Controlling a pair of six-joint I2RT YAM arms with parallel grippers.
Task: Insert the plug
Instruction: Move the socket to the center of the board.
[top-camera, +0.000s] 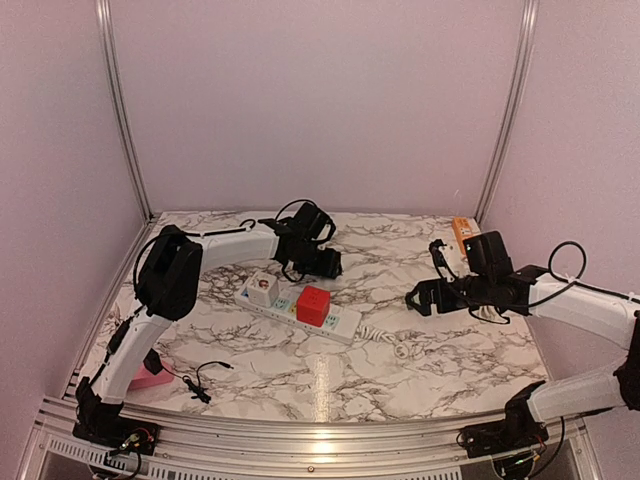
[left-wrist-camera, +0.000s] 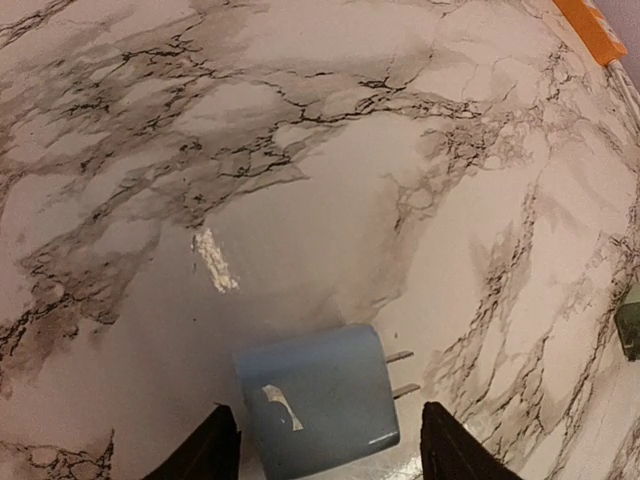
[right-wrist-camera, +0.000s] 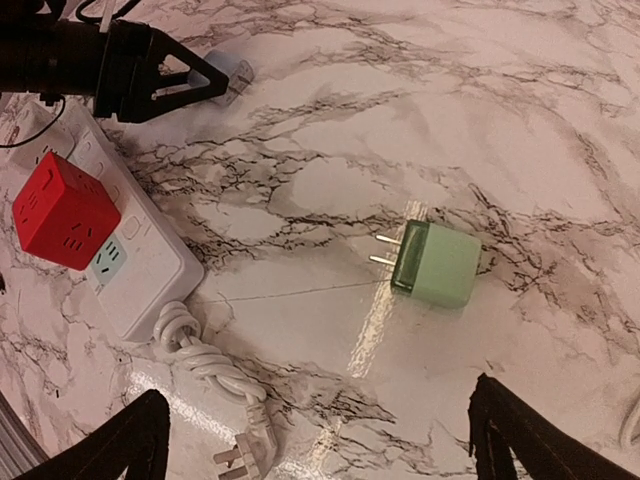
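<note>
A light blue plug adapter (left-wrist-camera: 320, 400) lies flat on the marble table, its two prongs pointing right. My left gripper (left-wrist-camera: 325, 455) is open and straddles it, one finger (left-wrist-camera: 205, 450) on each side, not touching it. It also shows in the top view (top-camera: 325, 265) beyond the white power strip (top-camera: 300, 305). A green plug adapter (right-wrist-camera: 437, 265) lies on the table, prongs pointing left toward the strip (right-wrist-camera: 130, 260). My right gripper (right-wrist-camera: 320, 440) is open and empty, hovering short of it, and shows in the top view (top-camera: 415, 298).
A red cube adapter (top-camera: 313, 305) and a white cube adapter (top-camera: 262, 290) sit in the strip. The strip's coiled white cord (right-wrist-camera: 195, 350) lies by its right end. An orange box (top-camera: 462, 232) is at the back right. A pink object (top-camera: 150, 375) and a black cable (top-camera: 205, 385) lie front left.
</note>
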